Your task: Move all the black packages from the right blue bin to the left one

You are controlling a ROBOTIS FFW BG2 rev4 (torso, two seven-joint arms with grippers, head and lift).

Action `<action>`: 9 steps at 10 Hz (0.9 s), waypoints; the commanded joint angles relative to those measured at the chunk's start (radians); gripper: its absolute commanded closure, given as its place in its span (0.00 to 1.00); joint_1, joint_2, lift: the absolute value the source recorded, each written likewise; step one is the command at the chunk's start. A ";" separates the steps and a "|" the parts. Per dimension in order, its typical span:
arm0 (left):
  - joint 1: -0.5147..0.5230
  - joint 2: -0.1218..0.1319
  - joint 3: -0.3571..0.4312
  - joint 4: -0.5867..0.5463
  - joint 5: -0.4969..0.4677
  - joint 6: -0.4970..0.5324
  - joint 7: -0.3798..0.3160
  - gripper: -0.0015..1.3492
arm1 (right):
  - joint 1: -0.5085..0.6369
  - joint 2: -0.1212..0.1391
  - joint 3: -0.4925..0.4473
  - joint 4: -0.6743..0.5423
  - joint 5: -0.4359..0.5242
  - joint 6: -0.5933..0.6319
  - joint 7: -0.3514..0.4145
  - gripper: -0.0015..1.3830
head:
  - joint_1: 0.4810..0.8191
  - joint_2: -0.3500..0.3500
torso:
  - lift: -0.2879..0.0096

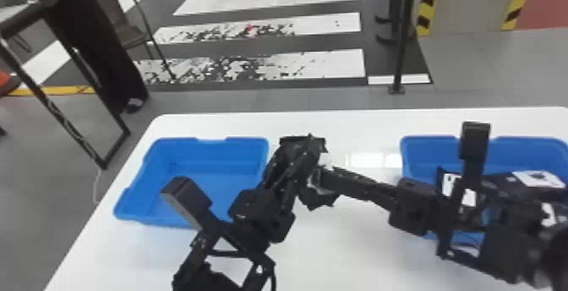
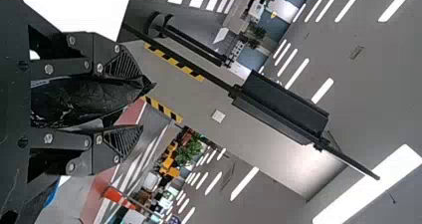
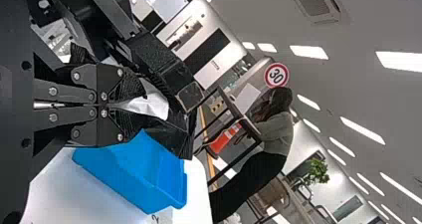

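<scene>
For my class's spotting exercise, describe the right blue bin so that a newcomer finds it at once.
Find the white table, then look along its right side. The bin there is partly hidden behind the right arm. Black packages with white labels lie in it, whereas the left bin shows bare blue floor.

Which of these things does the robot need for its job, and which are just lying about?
For the job:
left blue bin
right blue bin, with black packages inside
held package
right gripper, holding it
left gripper
white table

Just around:
chair
traffic cone
round sign
plant
</scene>
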 commanded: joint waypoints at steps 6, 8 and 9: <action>-0.003 -0.011 0.088 0.021 -0.130 -0.054 0.054 0.90 | -0.030 0.012 0.009 0.145 0.005 -0.151 0.008 0.04 | 0.63 0.79 | 0.45; -0.077 -0.031 0.226 0.180 -0.361 -0.127 0.106 0.90 | 0.002 0.011 -0.035 0.128 0.005 -0.156 0.014 0.15 | 0.63 0.85 | 0.45; -0.121 -0.033 0.270 0.261 -0.479 -0.181 0.146 0.90 | 0.011 0.008 -0.043 0.113 0.007 -0.156 0.015 0.16 | 0.63 0.91 | 0.45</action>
